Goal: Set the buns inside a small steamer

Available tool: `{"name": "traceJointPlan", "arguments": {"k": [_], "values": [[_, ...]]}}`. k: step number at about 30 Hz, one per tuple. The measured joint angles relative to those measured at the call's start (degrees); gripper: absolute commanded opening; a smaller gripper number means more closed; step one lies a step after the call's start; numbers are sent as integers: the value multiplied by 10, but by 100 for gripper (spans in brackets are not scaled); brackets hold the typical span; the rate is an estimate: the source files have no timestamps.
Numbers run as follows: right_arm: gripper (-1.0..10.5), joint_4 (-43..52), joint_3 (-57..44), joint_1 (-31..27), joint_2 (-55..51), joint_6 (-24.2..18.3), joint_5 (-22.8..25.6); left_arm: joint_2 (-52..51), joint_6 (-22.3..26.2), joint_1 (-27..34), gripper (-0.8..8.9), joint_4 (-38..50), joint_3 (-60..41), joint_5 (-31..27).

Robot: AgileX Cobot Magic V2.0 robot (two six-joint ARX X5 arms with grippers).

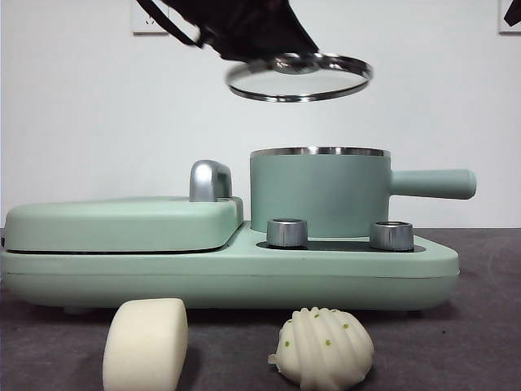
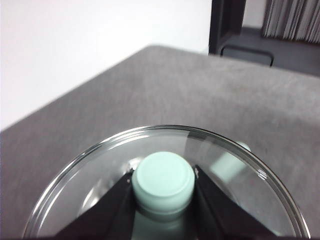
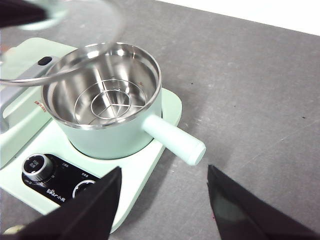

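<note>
The small steamer (image 1: 317, 194) stands uncovered on the right of the cooker base, its long handle (image 1: 431, 183) pointing right. In the right wrist view the steamer (image 3: 115, 140) shows a steel inside with a wire rack and holds nothing. My left gripper (image 2: 163, 175) is shut on the green knob (image 2: 163, 182) of the glass lid (image 1: 298, 77), which hangs tilted above the pot. In front of the cooker lie the two buns: a smooth one (image 1: 146, 342) on the left and a ridged one with green specks (image 1: 324, 349). My right gripper (image 3: 164, 170) hovers open above the pot's handle side.
The mint green cooker base (image 1: 244, 277) carries a flat grill lid (image 1: 122, 224) with a chrome handle (image 1: 210, 181) on its left half. Two steel knobs (image 1: 286, 232) sit below the pot. Grey cloth covers the table (image 3: 250, 100) to the right of the cooker.
</note>
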Motion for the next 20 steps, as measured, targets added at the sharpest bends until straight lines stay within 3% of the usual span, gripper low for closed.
{"name": "traceJointPlan", "arguments": {"k": [10,15,20], "values": [[276,0,0,29,0,0,-1,-134,-32,36,10,-253,0,-21],[276,0,0,75,1,0,-2,-174,-39,64,11,-376,0,-57],[276,1,0,142,16,-1,-4,-212,-44,98,11,-433,0,-79]]}}
